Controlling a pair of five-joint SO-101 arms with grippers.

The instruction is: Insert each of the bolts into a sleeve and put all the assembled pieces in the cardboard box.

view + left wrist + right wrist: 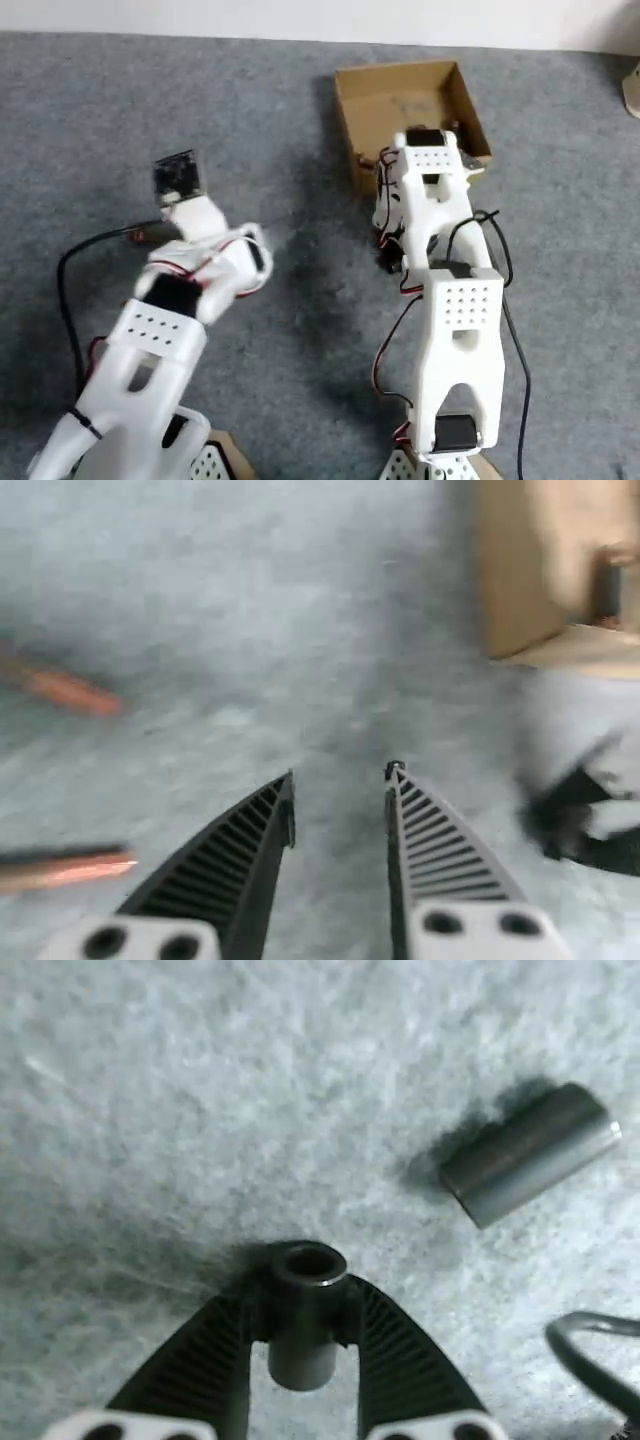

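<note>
**Grey sleeve pinched in right claw; left claw spread**

Grey carpet-like cloth covered the counter. Seen from above, the cardboard box sat at about one o'clock, open side up. The right arm ran from five o'clock toward the box, its elbow overlapping the box's near rim. The left arm came in from seven o'clock and ended near ten o'clock, well apart from the box.

The right claw pinched a dark grey sleeve between both fingers, the tube's open end facing the wrist camera. Whether the sleeve touched the cloth could not be told. A second sleeve lay on its side on the cloth, near the claw but apart from it. A black cable looped close by.

The left claw hung over bare cloth, its fingers spread with nothing between them. One copper-coloured bolt, blurred, lay on the cloth off to one side. Another bolt lay nearer the claw.
</note>
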